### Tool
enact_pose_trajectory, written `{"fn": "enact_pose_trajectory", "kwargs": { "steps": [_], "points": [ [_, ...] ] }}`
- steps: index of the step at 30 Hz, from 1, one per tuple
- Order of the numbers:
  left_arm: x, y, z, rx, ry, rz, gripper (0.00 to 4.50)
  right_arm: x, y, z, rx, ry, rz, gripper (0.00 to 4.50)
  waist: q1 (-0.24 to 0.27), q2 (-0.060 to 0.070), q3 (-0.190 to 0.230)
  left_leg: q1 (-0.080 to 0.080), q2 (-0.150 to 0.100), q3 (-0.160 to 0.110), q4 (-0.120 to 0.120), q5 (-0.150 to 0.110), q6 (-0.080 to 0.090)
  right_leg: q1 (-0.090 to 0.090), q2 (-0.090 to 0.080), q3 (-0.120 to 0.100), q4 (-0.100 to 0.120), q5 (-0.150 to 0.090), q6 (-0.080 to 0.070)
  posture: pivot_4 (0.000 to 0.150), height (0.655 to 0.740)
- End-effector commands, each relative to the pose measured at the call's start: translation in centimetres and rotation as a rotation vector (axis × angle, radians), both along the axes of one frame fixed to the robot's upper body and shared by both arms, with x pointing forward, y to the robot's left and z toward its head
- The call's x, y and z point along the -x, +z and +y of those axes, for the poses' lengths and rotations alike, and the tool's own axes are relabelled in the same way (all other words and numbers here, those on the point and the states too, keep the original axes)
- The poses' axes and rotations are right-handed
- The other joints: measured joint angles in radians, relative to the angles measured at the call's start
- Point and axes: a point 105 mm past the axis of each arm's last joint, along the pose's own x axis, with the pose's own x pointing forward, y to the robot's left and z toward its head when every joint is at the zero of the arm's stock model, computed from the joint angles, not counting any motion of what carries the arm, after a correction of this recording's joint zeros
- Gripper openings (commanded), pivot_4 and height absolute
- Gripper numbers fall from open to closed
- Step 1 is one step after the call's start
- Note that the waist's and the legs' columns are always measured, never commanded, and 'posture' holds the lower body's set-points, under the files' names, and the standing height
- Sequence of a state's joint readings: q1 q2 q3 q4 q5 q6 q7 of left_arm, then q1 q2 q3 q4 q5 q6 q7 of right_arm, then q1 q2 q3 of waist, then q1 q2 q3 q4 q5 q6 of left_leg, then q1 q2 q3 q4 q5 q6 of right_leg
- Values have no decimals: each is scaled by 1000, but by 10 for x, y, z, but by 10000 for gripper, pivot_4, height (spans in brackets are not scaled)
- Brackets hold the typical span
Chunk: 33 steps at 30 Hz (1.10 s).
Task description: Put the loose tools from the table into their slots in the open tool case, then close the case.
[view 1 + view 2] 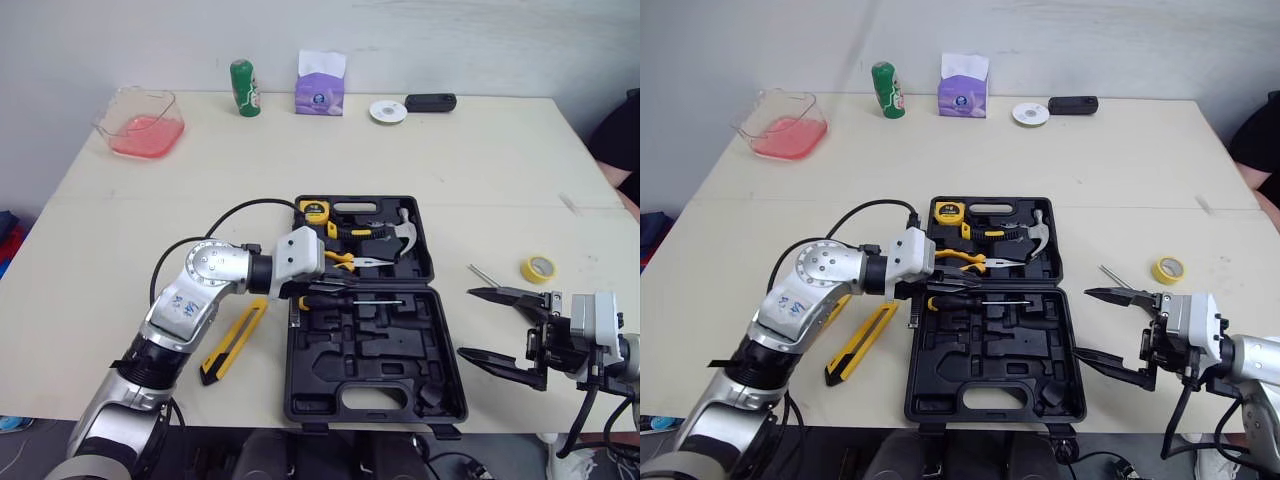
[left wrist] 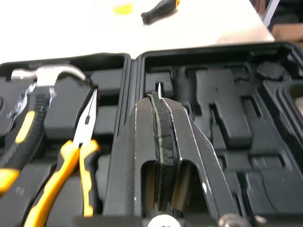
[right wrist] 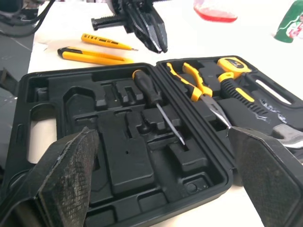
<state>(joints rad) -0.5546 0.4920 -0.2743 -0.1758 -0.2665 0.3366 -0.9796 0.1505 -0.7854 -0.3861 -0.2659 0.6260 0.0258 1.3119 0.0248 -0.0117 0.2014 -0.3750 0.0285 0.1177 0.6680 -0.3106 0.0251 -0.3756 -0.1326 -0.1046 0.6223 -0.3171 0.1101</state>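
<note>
Black plastic tool case (image 1: 372, 372) open flat at front centre of cream table (image 1: 480, 160).
- Far half: yellow tape measure (image 1: 316, 210), steel claw hammer (image 1: 403, 228), yellow-handled long-nose pliers (image 1: 352, 262) in slots.
- Near half: black-handled screwdriver (image 3: 147, 87) lying beside hinge.
- Yellow-black utility knife (image 1: 235, 340) loose on table left of case; yellow tape roll (image 1: 538, 268) loose to right.
- Left gripper (image 2: 160, 100): fingers pressed together, nothing between, at case's left edge near screwdriver handle.
- Right gripper (image 1: 466, 322): spread wide, empty, just right of case.

The pale desk (image 1: 480, 160) carries an open black tool case (image 1: 400, 350) near its front edge, a yellow utility knife (image 1: 233, 343) just left of it and a yellow tape roll (image 1: 538, 268) to its right. Along the far edge stand a pink tub (image 1: 140, 122), a green can (image 1: 245, 88) and a purple tissue box (image 1: 320, 85).
</note>
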Motion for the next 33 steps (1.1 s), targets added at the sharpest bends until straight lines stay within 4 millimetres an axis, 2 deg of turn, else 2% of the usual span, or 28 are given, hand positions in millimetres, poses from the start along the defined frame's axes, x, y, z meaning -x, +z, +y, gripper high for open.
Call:
{"fn": "enact_pose_trajectory", "kwargs": {
  "steps": [1,5,12,25,29,33],
  "points": [
    [-4,-1,-2,25,38,9,278,1,9,3,-8,7,-34,45000,-1,0,0,0,0,0,0,0,0,0,0,0,0,0,0,1500,7400],
    [-10,-14,0,-13,94,55,278,2,11,7,-9,11,-35,45000,-1,0,0,0,0,0,0,0,0,0,0,0,1,0,0,1500,7400],
    [-7,-22,1,-64,91,87,278,1,11,8,-9,13,-36,45000,-1,0,0,0,0,0,0,0,0,0,0,0,0,0,0,1500,7400],
    [-12,-61,12,-226,186,197,278,3,14,13,-6,13,-36,45000,-1,0,0,0,0,0,0,0,0,0,0,0,0,0,0,1500,7400],
    [-15,-65,12,-236,212,202,278,2,15,14,-6,12,-34,45000,-1,0,-1,1,0,0,0,0,0,1,-1,0,0,0,0,1500,7400],
    [-8,-81,16,-300,210,268,278,1,15,13,-4,9,-34,45000,0,0,-2,2,0,0,0,0,0,1,-1,0,0,0,0,1500,7400]
  ]
}}
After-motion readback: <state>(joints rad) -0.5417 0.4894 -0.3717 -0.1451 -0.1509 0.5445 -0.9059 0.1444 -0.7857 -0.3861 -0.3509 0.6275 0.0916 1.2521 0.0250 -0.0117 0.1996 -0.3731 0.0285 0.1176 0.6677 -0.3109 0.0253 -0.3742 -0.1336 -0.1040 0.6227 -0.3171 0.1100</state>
